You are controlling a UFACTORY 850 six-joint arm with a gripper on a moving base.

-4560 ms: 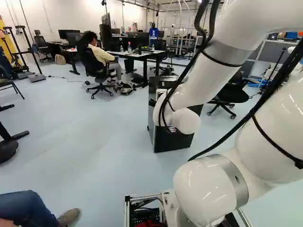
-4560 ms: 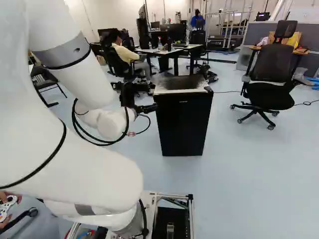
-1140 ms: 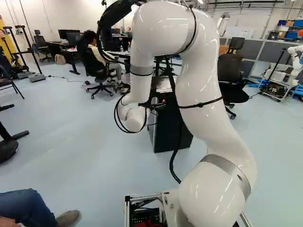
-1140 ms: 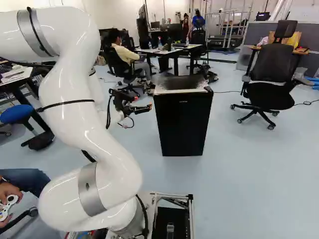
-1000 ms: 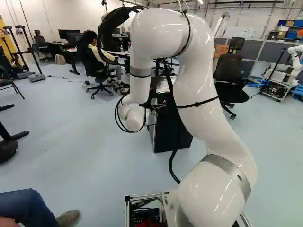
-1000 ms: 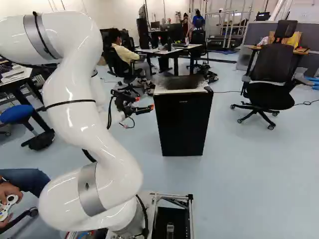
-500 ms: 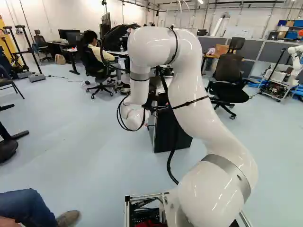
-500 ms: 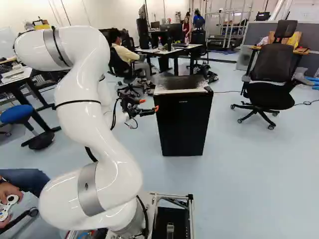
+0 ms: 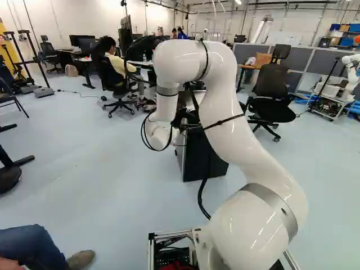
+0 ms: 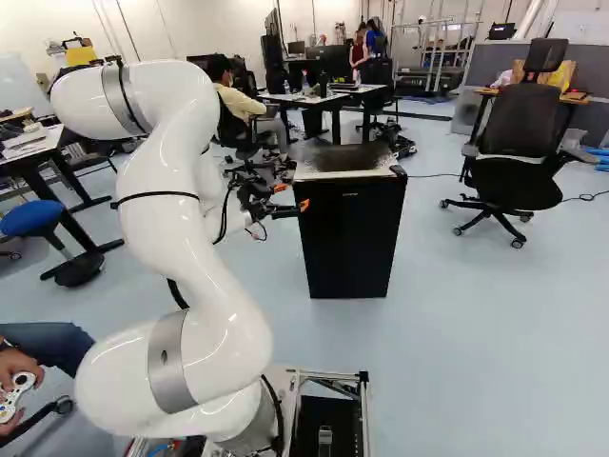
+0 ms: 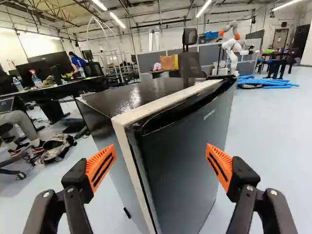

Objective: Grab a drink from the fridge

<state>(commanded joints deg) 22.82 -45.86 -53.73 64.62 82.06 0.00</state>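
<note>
Boxy black fridge (image 11: 141, 97): straight ahead, near
Flat dark door (image 11: 185, 161): looks shut, near upright edge between fingertips
Black orange-padded end effector (image 11: 160, 165): spread wide, gripping nothing
Drink: unseen, probably inside

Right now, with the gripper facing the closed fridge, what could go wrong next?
The open gripper has the fridge's near corner between its fingers, so closing there might squeeze the cabinet and door together rather than pull the door open.

Going straight ahead, a fingertip could bump the door front or side wall and shove the fridge.

The black cables hanging slack below the arm might snag as it moves.
</note>
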